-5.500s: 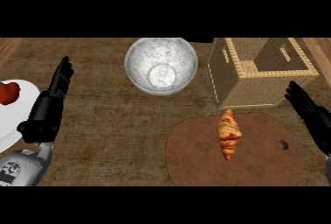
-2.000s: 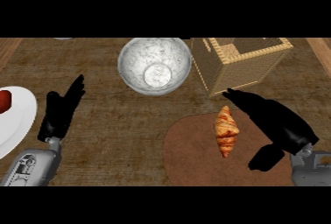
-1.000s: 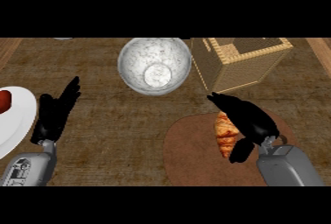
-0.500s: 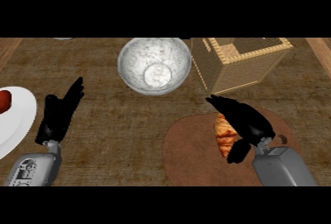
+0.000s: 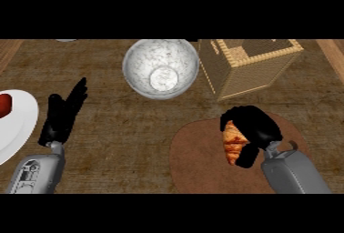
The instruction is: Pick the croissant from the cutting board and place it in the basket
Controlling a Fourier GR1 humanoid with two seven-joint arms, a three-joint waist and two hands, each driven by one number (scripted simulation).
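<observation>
Croissant (image 5: 232, 142): it lies on my brown cutting board (image 5: 194, 159), under my right hand. I can see its left side and its lower tip.
How it feels, I think: light, soft and flaky. It could squash or crumble if I press it hard.
Where to hold: round the fat middle, not the thin tips. The tips could snap off.
Which way it points: its long side runs up and down in my view, from near me to away from me. One tip points back at me, the other toward the basket (image 5: 250, 63).
Right hand (image 5: 255, 129): my fingers and thumb are curled round the croissant from its right side.
Left hand (image 5: 64, 116): flat and straight, held above the counter near the white plate (image 5: 17, 125). It holds nothing.
Bowl (image 5: 160, 67): it sits just left of the basket.
</observation>
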